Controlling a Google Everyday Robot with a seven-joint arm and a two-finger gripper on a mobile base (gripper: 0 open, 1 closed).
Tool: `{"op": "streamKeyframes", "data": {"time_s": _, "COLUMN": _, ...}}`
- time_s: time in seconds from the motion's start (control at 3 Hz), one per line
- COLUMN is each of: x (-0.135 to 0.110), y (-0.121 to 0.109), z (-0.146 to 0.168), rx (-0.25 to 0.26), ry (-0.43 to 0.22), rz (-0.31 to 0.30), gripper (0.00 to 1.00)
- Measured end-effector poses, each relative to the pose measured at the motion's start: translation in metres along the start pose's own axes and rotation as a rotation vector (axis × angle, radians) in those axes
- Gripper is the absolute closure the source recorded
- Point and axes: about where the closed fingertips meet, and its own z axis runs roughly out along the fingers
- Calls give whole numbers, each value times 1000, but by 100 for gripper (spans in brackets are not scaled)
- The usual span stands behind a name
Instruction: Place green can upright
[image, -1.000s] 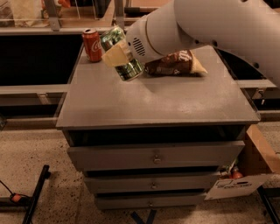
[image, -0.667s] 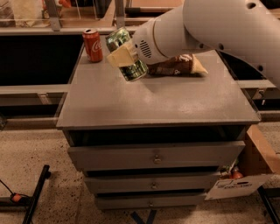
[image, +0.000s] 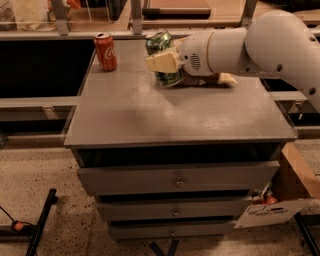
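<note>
Drawers (image: 176, 181): three grey fronts stacked below the desk's near edge. A cardboard box (image: 299, 180) sits on the floor by the near right corner.

Desk top (image: 175, 117): flat grey surface; all listed items stand toward its far edge.

Green can (image: 159, 43): about midway along the far edge. It is nearly upright, with its top leaning slightly left. The base is at or just above the surface; contact cannot be told.

Gripper (image: 163, 62): reaches in from the right at the end of the white arm (image: 240, 47). Its cream fingers are pinched on the green can's mid-body.

Snack bag (image: 222, 78): lying flat, mostly hidden behind the arm, near the far edge and right of centre.

Orange-red can (image: 105, 51): upright at the far left corner, well apart from the green can.

Step in hand: judged to be the set-down, with the can turned almost vertical. The next move calls for squaring the last lean and lowering until the base rim sits flat. The fingers should then part and withdraw without brushing the can, which would likely tip easily.
</note>
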Motion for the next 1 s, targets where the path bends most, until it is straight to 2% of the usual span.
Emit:
{"op": "streamKeyframes", "data": {"time_s": 0.33, "x": -13, "y": 22, "z": -11, "rx": 49, "ry": 117, "rz": -28, "gripper": 100}}
{"op": "streamKeyframes", "data": {"time_s": 0.67, "x": -18, "y": 23, "z": -6, "rx": 57, "ry": 130, "rz": -101, "gripper": 100}}
{"op": "streamKeyframes", "data": {"time_s": 1.0, "x": -20, "y": 18, "z": 1, "rx": 114, "ry": 145, "rz": -59, "gripper": 100}}
